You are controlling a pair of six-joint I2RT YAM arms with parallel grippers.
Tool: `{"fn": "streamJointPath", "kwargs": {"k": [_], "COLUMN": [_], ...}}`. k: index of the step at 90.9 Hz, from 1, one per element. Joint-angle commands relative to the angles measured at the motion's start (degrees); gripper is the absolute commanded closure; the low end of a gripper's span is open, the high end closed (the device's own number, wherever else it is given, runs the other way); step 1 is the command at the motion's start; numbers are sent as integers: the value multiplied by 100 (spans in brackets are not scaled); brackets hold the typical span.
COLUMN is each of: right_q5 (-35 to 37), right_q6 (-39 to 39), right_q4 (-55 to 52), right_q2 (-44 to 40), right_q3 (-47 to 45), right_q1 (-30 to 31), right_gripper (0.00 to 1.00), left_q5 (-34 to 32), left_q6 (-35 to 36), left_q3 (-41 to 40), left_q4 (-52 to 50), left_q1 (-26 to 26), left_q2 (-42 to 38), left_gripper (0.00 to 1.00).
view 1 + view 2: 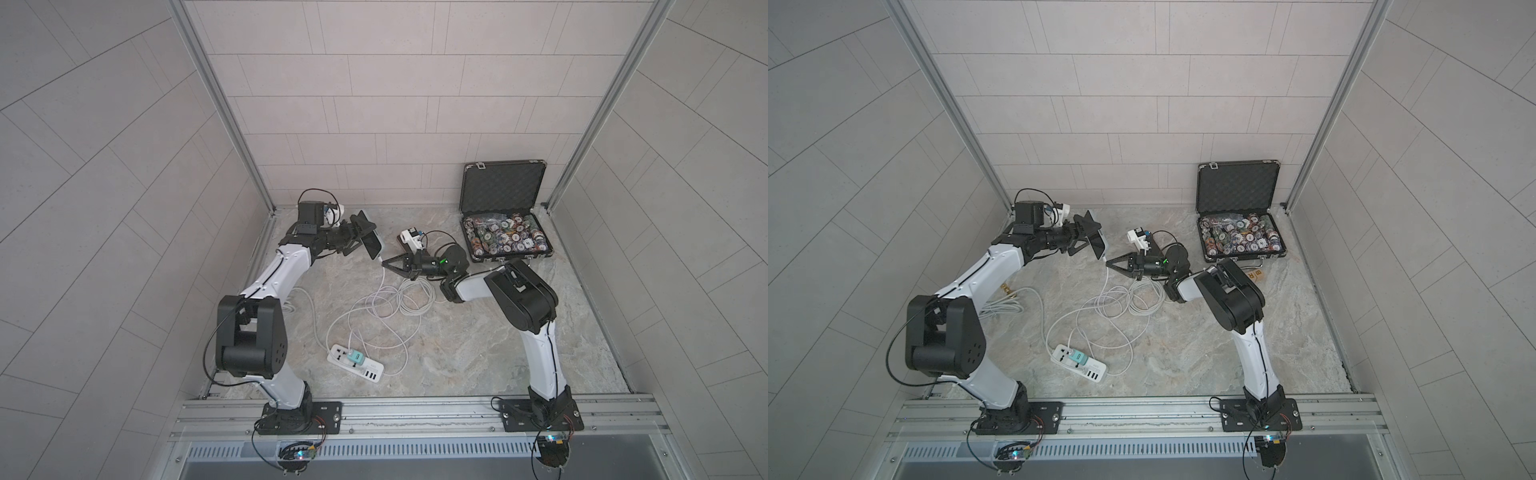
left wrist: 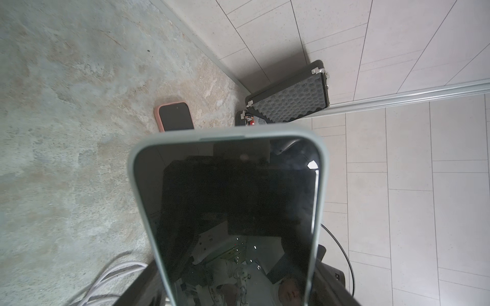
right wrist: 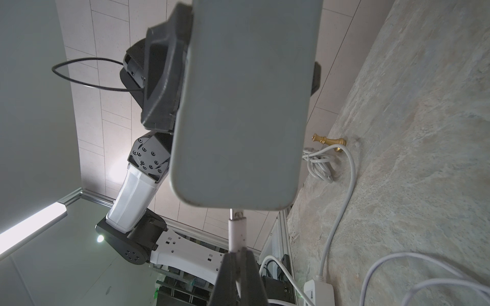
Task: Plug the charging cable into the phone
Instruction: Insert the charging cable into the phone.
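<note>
Left gripper point(image 1: 360, 235) has its fingers spread wide and clamped across the phone point(image 1: 374, 246) in its pale green case, holding it up off the marble table point(image 1: 457, 353). Right gripper point(image 3: 238, 255) pinches the white charging cable point(image 1: 382, 278) tight just behind the connector point(image 3: 236, 230). The metal tip meets the phone's lower edge, and how deep it sits is unclear.

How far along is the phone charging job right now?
Done: left end effector holds the phone raised; right end effector is shut on the cable connector. In hand: its tip meets the phone's bottom edge. Left: seating it fully, since bare metal shows.
</note>
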Motion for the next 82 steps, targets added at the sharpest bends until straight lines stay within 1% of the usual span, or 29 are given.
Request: {"fn": "streamJointPath", "kwargs": {"k": [1, 18, 38, 57, 66, 82], "right_q5": [320, 319, 337, 393, 457, 559], "right_q6": [-9, 6, -2, -33, -69, -329], "right_q4": [172, 215, 190, 159, 110, -279], "right_q2": [-57, -70, -133, -156, -160, -157], "right_q3": [73, 71, 49, -14, -24, 84], "right_q1": [-57, -63, -74, -68, -74, -12], "right_gripper": [100, 100, 100, 100, 100, 100], "left_q5": [521, 527, 172, -395, -370, -420], "left_q6": [338, 349, 391, 45, -37, -143], "left_q3": [25, -26, -43, -46, -54, -137], "left_q4": [-518, -524, -627, -661, -605, -594], "left_q1": [-95, -96, -88, -82, -86, -95], "left_q2": [-251, -274, -256, -224, -195, -217], "left_gripper": [45, 51, 51, 51, 52, 52]}}
